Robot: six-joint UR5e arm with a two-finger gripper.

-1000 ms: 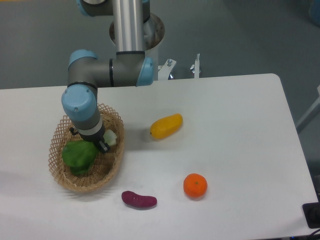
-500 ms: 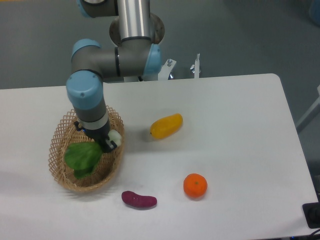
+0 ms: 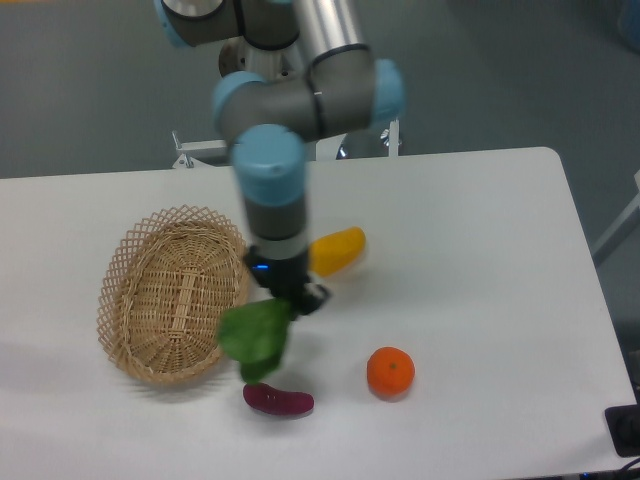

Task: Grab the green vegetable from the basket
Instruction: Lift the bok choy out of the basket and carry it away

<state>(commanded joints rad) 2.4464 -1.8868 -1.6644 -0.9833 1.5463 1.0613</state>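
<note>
Bok choy toy (image 3: 256, 338) hangs just below the gripper (image 3: 292, 300), pinched by its pale stem, leaves drooping down-left, long axis tilted. It is now in the air beside the wicker basket (image 3: 170, 295), above the purple eggplant piece (image 3: 278, 400). Half a second ago it still lay inside the basket; the arm has since carried it out to the right.

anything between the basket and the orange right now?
Yes. In the fixed camera view, the green vegetable hangs from the hand between the basket and the orange, with the purple piece on the table just below it.
</note>
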